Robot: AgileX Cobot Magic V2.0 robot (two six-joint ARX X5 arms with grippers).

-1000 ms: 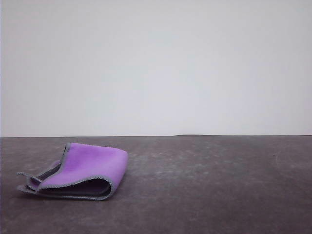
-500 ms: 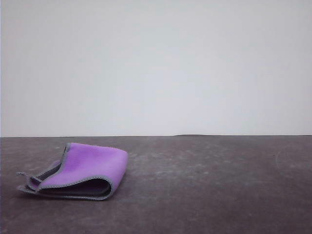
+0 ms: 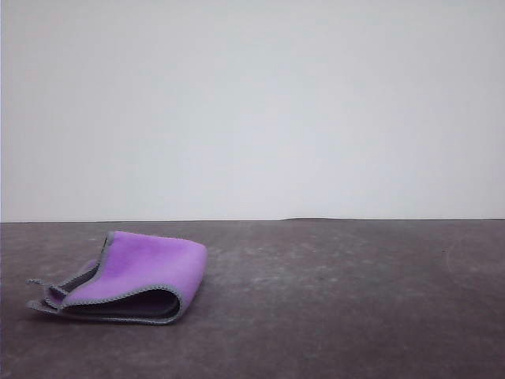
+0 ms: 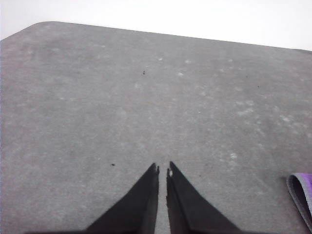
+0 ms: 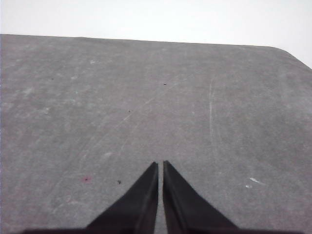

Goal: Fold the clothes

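Note:
The clothes (image 3: 134, 276) are one small cloth lying folded over on the dark table at the front left, purple face up, grey stitched edging along its open layers. A corner of the cloth (image 4: 303, 192) shows at the edge of the left wrist view, off to the side of my left gripper (image 4: 162, 168). That gripper is shut, its black fingertips nearly touching, with nothing between them, above bare table. My right gripper (image 5: 160, 164) is shut too, empty, over bare table.
The dark grey table (image 3: 355, 300) is scuffed and speckled, and a pale wall stands behind its far edge. A rounded table corner (image 4: 41, 24) appears in the left wrist view, another corner (image 5: 287, 51) in the right wrist view.

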